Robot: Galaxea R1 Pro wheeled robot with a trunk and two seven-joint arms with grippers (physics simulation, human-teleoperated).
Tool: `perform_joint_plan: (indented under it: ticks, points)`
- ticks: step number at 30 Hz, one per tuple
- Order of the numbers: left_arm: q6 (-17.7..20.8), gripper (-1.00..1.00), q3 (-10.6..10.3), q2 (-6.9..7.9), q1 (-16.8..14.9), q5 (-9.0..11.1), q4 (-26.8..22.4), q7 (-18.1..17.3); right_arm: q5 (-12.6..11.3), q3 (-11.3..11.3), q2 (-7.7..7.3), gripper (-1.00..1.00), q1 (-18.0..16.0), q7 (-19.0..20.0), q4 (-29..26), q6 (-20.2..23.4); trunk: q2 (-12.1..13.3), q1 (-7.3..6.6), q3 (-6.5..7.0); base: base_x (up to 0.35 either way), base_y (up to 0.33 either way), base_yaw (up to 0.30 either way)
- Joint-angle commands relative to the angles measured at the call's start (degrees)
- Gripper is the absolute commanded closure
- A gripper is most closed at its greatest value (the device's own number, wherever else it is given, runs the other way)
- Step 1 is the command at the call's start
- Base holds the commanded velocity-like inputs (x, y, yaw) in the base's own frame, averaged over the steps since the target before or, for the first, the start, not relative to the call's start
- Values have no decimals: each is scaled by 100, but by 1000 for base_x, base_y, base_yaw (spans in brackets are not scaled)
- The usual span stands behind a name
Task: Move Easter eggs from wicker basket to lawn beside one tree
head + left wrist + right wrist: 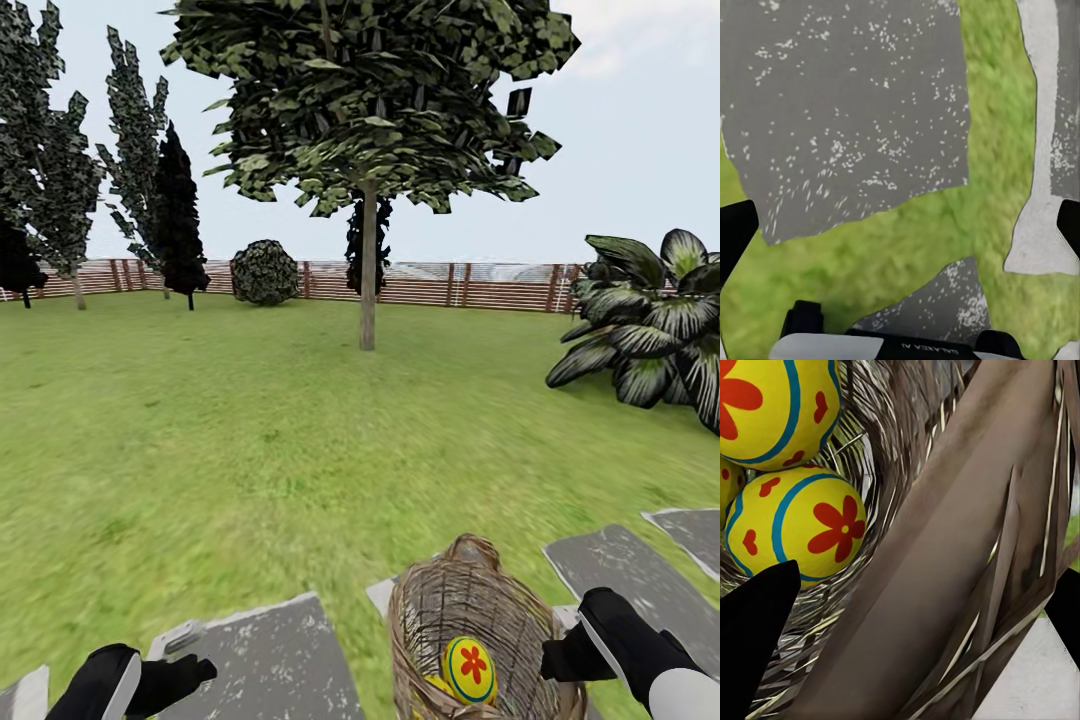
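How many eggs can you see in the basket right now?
3, all inside the wicker basket in the right wrist view: one upper egg, one below it, and a sliver of a third at the frame edge. None on the lawn.

Left gripper [900, 225] fingers spread, above grey paving stones [847, 105] separated by green lawn [937, 225] strips.
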Motion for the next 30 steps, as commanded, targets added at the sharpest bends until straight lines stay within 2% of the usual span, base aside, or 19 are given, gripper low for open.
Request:
perform_joint_plan:
  ticks: [1,30]
  points:
    - [37,-100,14,1,-4,41,-5,6,4,25,-5,100,-5,49,-10,21,-4,4,-7,337,0,0]
    - [37,-100,14,4,-4,49,-5,6,4,25,-5,100,-5,49,-10,21,-4,4,-7,337,0,0]
